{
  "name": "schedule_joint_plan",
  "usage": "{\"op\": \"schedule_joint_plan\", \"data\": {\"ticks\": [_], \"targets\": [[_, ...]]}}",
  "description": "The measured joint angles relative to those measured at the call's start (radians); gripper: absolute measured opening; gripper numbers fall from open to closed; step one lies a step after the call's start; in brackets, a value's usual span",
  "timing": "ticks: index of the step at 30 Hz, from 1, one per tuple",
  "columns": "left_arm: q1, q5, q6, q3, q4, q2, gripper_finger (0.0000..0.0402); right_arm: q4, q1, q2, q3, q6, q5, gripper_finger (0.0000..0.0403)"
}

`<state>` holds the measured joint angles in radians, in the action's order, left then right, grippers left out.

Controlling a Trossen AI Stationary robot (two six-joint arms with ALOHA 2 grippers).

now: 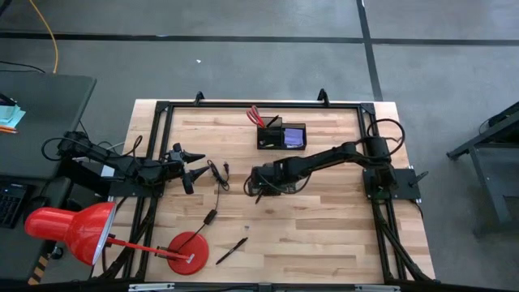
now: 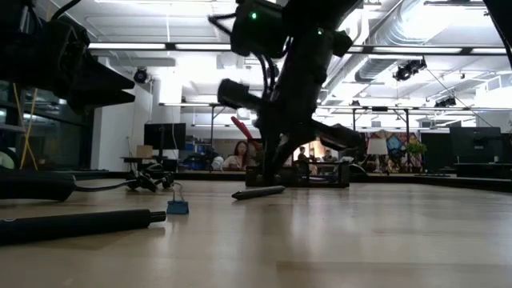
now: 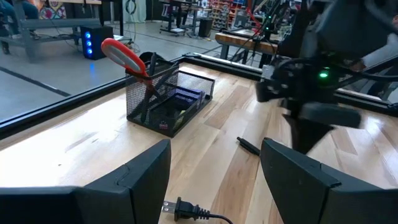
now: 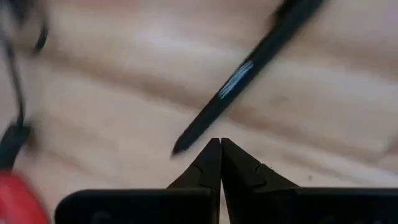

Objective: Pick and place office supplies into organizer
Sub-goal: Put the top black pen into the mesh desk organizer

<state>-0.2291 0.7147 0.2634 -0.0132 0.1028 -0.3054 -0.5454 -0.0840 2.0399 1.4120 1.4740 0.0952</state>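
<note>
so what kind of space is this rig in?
Looks like a big open lab or workshop, not an office. The wooden table stands on a bare concrete floor. The low view shows exposed ceiling ducts and people at workstations far behind; shelving shows past the black organizer.

Grey floor [image 1: 243, 20] crossed by dark lines surrounds the wooden desk [image 1: 324, 227]. Ceiling strip lights [image 2: 152, 46] glow above distant seated people [image 2: 238, 154].
</note>
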Motion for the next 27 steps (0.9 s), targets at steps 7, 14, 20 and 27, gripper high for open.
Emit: {"op": "schedule_joint_plan", "data": {"ticks": [7,14,20,27], "targets": [[0.000,0.000,0.000,0.000,0.000,0.000,0.0232,0.053,-0.034,0.000,0.000,-0.128,0.011,0.0000],[0.000,0.000,0.000,0.000,0.000,0.000,0.0232,0.004,-0.036,0.000,0.000,-0.118,0.080,0.0000],[0.000,0.000,0.000,0.000,0.000,0.000,0.0232,0.018,-0.037,0.000,0.000,-0.195,-0.024,0.0000],[0.000,0.000,0.000,0.000,0.000,0.000,0.0232,0.052,-0.081,0.000,0.000,-0.184,-0.080,0.0000]]}}
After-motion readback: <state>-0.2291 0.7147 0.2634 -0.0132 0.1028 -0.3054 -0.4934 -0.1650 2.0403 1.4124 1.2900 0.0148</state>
